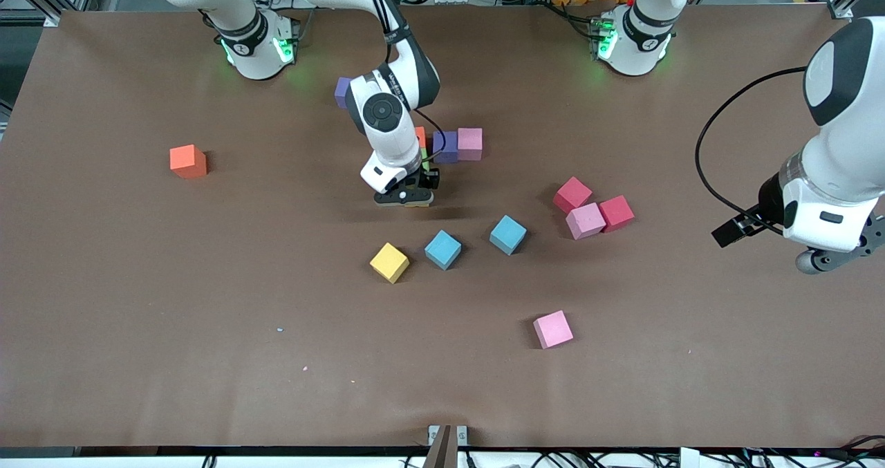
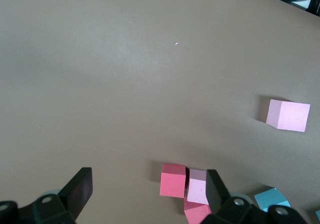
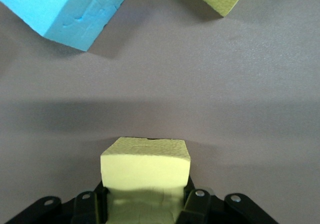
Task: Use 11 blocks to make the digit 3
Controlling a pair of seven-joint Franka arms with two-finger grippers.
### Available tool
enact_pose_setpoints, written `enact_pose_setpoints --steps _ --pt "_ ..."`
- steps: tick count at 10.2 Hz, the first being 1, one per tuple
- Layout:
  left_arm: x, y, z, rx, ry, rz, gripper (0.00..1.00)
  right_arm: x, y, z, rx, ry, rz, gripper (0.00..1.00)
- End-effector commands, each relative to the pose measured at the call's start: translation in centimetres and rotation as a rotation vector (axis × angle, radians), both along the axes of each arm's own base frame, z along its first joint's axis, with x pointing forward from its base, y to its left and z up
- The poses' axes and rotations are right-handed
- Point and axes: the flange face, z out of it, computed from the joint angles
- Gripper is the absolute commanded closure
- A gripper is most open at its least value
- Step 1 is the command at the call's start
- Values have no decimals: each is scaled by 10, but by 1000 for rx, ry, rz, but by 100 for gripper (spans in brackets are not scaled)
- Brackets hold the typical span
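My right gripper (image 1: 405, 198) (image 3: 145, 204) is shut on a yellow block (image 3: 145, 166), low over the table's middle. Beside it a row of orange (image 1: 420, 136), purple (image 1: 446, 146) and pink (image 1: 469, 143) blocks stands, with a green sliver (image 1: 426, 161) showing by the wrist. Nearer the front camera lie a yellow block (image 1: 389, 262) and two light blue blocks (image 1: 442, 249) (image 1: 507, 234). Two red blocks (image 1: 572, 194) (image 1: 616, 213) and a pink one (image 1: 585, 220) cluster toward the left arm's end. My left gripper (image 1: 840, 250) (image 2: 148, 194) waits open above that end.
A lone orange block (image 1: 188, 161) sits toward the right arm's end. Another purple block (image 1: 341, 92) is half hidden by the right arm. A single pink block (image 1: 552, 329) lies nearest the front camera. The brown table (image 1: 207, 330) spreads wide around them.
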Motion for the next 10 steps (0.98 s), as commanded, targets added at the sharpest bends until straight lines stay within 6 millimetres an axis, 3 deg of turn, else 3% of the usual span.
enact_pose_setpoints --steps 1,3,4,8,10 --pt "-1 0 3 -19 5 -18 0 -6 -2 3 10 -1 -13 100" --pt "-1 -1 4 -20 2 -20 0 -7 -2 2 9 0 -13 99" --pt "-1 0 3 -19 3 -18 0 -7 -1 2 8 1 -11 87" --pt "-1 0 3 -20 2 -18 0 -9 1 2 9 1 -15 63" --pt "-1 0 3 -20 2 -18 0 -9 1 2 9 1 -15 30"
